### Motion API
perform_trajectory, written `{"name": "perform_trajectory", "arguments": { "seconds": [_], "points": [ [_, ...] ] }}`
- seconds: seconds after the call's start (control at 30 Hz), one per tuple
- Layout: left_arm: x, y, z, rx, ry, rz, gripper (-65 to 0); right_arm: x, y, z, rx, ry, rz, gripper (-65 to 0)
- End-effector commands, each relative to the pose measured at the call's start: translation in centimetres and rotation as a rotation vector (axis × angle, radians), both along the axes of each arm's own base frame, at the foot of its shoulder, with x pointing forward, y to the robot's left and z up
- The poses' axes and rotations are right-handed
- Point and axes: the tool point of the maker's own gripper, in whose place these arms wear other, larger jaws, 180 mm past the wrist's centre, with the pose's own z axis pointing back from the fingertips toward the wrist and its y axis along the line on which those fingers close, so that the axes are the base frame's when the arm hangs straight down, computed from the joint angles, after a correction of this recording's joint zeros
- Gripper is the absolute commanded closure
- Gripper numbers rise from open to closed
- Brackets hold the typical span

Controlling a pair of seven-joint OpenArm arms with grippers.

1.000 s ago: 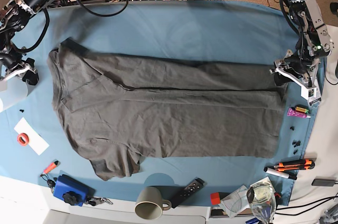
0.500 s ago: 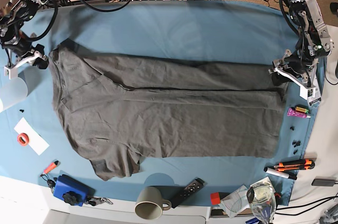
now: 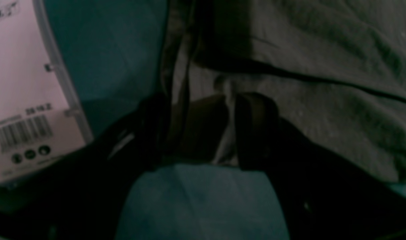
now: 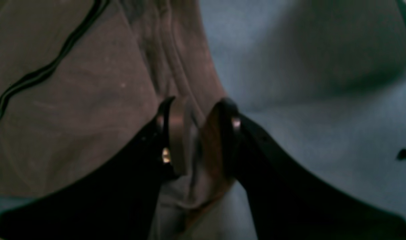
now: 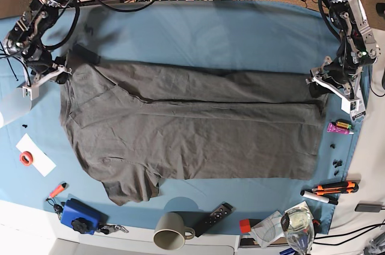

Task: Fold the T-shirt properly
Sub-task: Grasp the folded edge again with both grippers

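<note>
On the blue cloth (image 5: 198,26) that covers the desk, the T-shirt (image 5: 192,129) lies spread flat across the middle, collar end toward the left edge and hem toward the right edge, its upper part folded down along a lengthwise crease.

At the left edge, the right gripper (image 5: 60,68) sits at the shirt's upper shoulder corner; the right wrist view shows its fingers (image 4: 176,133) parted above a ridge of grey fabric.

At the right edge, the left gripper (image 5: 317,84) hovers over the hem. The dim left wrist view seems to show fabric between its widely parted fingers (image 3: 253,130).
</note>
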Motion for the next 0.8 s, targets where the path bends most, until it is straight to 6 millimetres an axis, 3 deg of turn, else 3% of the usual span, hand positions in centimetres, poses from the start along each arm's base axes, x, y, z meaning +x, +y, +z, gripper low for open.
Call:
{"name": "perform_trajectory", "arguments": {
  "seconds": [0.0,0.17,0.4,0.63,0.77],
  "points": [
    [-0.4,-0.1,-0.2,-0.004,0.031,-0.016,-33.5,-0.1,-0.6,0.3,-0.022,0.019,-0.006,-15.9],
    [-0.4,-0.1,-0.2,-0.003,0.031,-0.016,-33.5,-0.5,-1.5,0.8,-0.026,0.019,-0.026,-15.9],
    [-0.4,-0.1,-0.2,-0.001,0.031,-0.016,-33.5,-1.2,-3.4,2.8,0.012,-0.044,-0.043,-15.9],
    [-0.4,-0.1,-0.2,-0.001,0.031,-0.016,-33.5,-1.2,-2.6,2.5,0.05,-0.045,-0.032,-15.9],
    [-0.4,-0.1,-0.2,-0.001,0.031,-0.016,-33.5,-1.9,-1.5,0.2,0.104,0.007,-0.027,-15.9]
  ]
}}
